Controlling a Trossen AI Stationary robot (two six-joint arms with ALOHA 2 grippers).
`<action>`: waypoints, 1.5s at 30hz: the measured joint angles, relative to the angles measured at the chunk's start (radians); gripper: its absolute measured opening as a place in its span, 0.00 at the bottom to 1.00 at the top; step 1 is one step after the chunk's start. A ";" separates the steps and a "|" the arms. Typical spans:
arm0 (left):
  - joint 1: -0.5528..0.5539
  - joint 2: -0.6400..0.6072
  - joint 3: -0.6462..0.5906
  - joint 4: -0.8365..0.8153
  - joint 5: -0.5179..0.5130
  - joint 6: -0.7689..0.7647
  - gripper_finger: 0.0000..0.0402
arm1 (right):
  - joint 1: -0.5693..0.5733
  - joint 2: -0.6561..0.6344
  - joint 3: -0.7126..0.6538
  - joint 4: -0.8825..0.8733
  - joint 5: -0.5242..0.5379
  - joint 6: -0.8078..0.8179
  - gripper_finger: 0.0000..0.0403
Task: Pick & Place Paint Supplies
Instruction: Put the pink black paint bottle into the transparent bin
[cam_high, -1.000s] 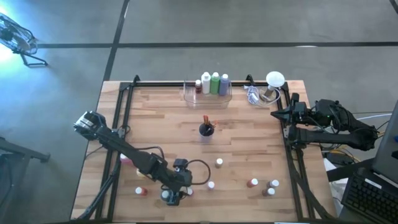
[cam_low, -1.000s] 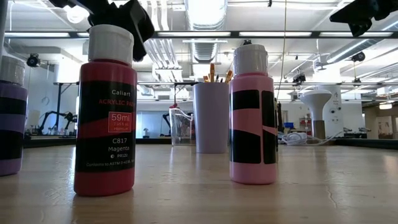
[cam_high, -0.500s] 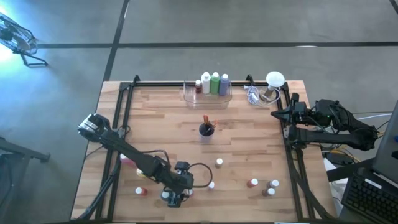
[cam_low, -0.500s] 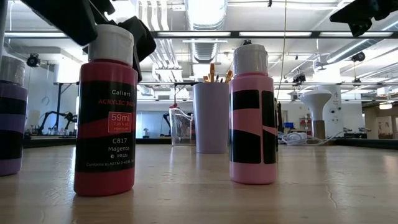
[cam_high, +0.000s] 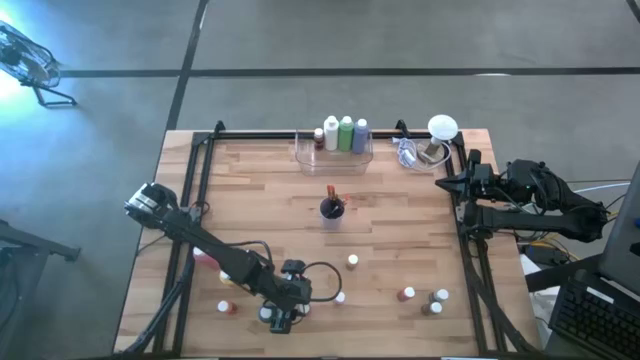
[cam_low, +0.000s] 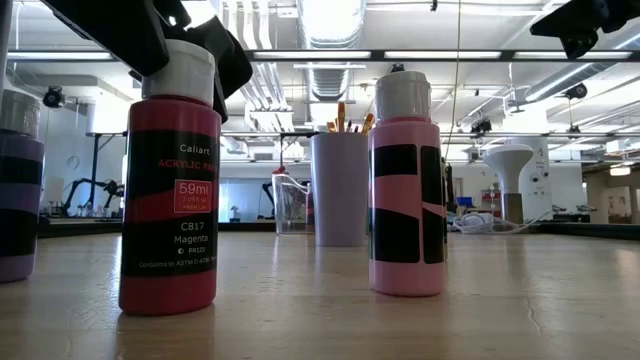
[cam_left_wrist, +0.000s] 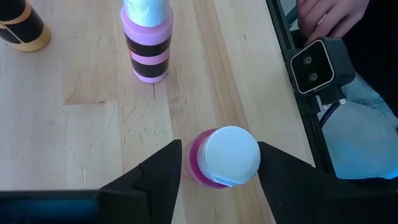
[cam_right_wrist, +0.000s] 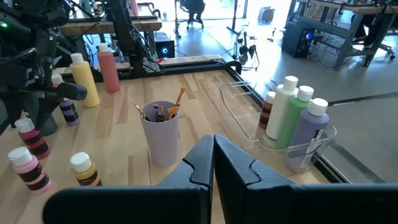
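Straddling the magenta bottle (cam_left_wrist: 222, 158) with my left pincer (cam_left_wrist: 219, 163) wide, I should stay centred on its cap and squeeze evenly.

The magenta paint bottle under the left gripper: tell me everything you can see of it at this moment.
The magenta paint bottle is small, plastic-looking, with a white cap and a black label band reading Acrylic, 59ml, C817 Magenta. It stands upright on the wooden table near its front edge, apart from the pink bottle beside it. The left gripper is down around its cap, one finger on either side; the jaws are not fully shut, and contact cannot be confirmed.
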 joint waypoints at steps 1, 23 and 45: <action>0.000 0.000 0.000 0.000 0.000 0.001 0.50 | 0.000 0.000 0.000 0.000 0.000 -0.001 0.02; 0.002 -0.002 0.000 0.009 -0.008 0.076 0.32 | 0.000 0.000 0.000 0.000 0.000 0.000 0.02; 0.071 -0.054 0.138 -0.347 -0.179 0.077 0.31 | 0.000 0.000 0.000 0.000 0.000 0.000 0.02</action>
